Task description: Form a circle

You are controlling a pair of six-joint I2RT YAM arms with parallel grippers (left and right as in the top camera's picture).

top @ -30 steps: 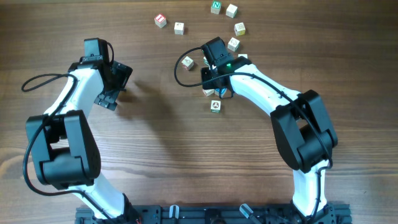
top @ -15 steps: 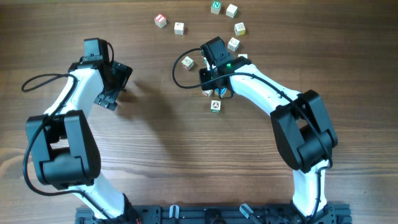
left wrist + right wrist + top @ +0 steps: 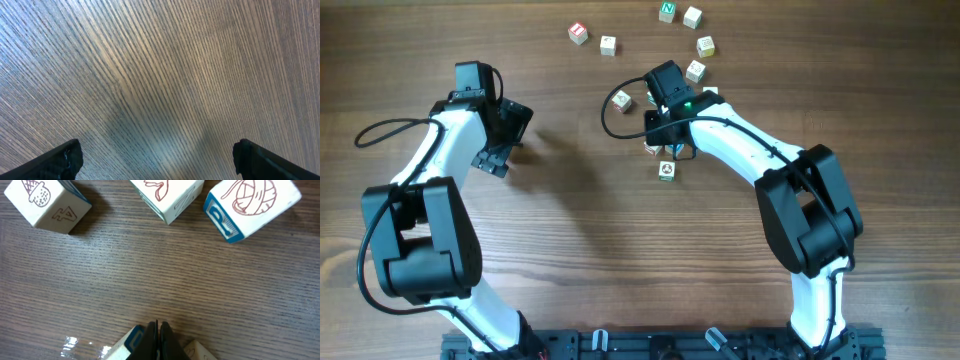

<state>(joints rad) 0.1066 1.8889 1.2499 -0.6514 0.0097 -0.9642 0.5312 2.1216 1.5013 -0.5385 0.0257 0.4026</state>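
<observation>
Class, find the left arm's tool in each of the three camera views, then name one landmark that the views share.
Overhead: the left tool is at upper left, jaws open.
Left wrist: only its two fingertips show, in the bottom corners.
Right wrist: not in it.
Shared landmark: the wood-grain table.

The table (image 3: 160,75) is ridged brown wood grain with a soft sheen. The cubes (image 3: 47,205) are pale, smooth wood, their print matt. Arm shells (image 3: 740,140) look glossy white plastic; joints (image 3: 420,240) matt black.
</observation>
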